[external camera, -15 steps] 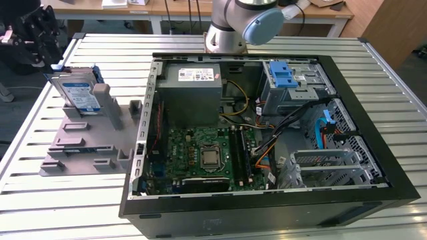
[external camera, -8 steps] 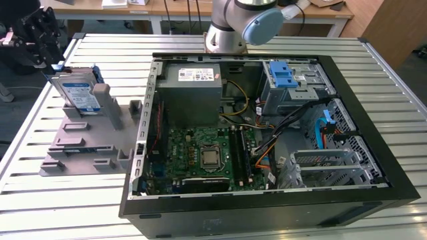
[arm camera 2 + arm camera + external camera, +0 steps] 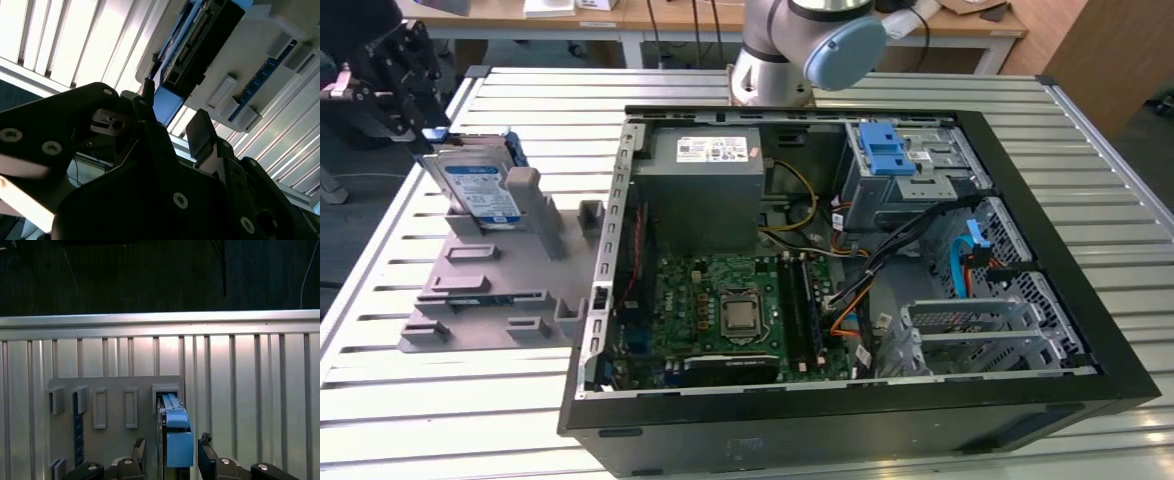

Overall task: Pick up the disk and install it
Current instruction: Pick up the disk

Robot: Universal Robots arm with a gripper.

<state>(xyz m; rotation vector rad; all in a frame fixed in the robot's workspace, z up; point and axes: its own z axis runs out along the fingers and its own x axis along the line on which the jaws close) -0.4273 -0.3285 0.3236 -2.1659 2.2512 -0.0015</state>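
Nearest in the exterior view is the open computer case (image 3: 854, 425), with its motherboard (image 3: 734, 310), loose cables (image 3: 907, 250) and, farther back on the exterior view's right, the drive cage (image 3: 907, 185) topped by a blue bracket (image 3: 883, 150). On the exterior view's left, a grey holder (image 3: 480, 290) sits on the slatted table (image 3: 427, 420). The disk (image 3: 478, 190) stands upright in a slot at the holder's far end, not yet lifted. The gripper (image 3: 420, 110) hangs just beyond its top edge. In the first wrist view the fingers (image 3: 206, 452) are spread, one on each side of the disk (image 3: 179, 440), with a gap showing on both sides; the gripper (image 3: 172, 452) straddles it and nothing is pinched. Likely risks: the gaps look uneven, so closing could push the disk sideways in its slot. A grip on the blue plastic edge alone could flex and slip. If the slot is tight, the holder (image 3: 115, 390) may lift with the disk. The cables near the cage could snag on the way in.
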